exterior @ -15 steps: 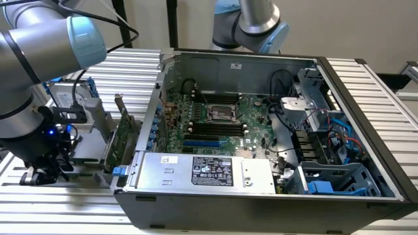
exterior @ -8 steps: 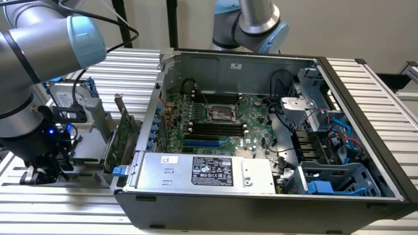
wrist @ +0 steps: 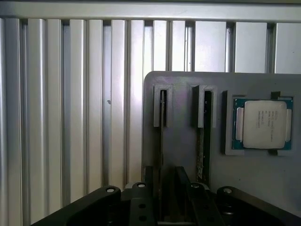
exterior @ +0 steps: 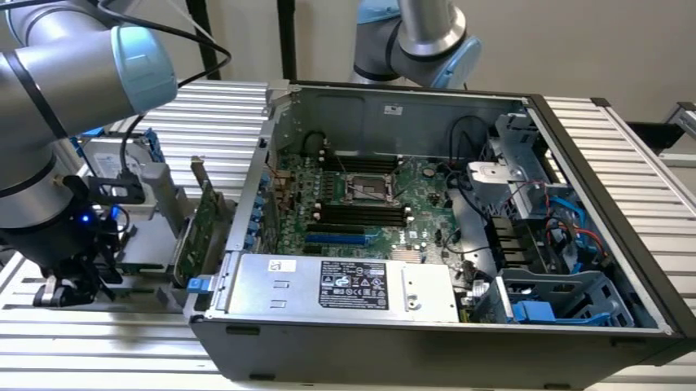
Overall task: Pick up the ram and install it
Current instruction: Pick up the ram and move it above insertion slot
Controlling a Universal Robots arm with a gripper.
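Room is widest over the ribbed aluminium table (wrist: 70,117), where bare slats run from the rounded corner of the flat grey holder plate (wrist: 183,80) out to a cross rail at the table's edge. In the wrist view the black two-fingered gripper (wrist: 167,175) stands released over the plate. Its fingers (wrist: 151,186) are apart on either side of the ram (wrist: 163,113), a long, thin circuit-board stick seen edge-on and upright in the slot nearest that rounded corner. I cannot tell whether either finger touches it. A second dark stick (wrist: 205,136) stands edge-on in the neighbouring slot, leaving only a narrow lane between the two. Beyond it a square silver-lidded processor chip (wrist: 263,123) lies flat in a recess toward the plate's other edge.

The exterior view shows the grey robot arm (exterior: 55,98) bent low over the table's edge at the exterior view's left, with the gripper (exterior: 71,285) down among the fixtures there. Near it a large green expansion card stands upright, just beside the side wall of the open black computer case (exterior: 435,342). Inside the case the motherboard (exterior: 359,195) lies exposed.
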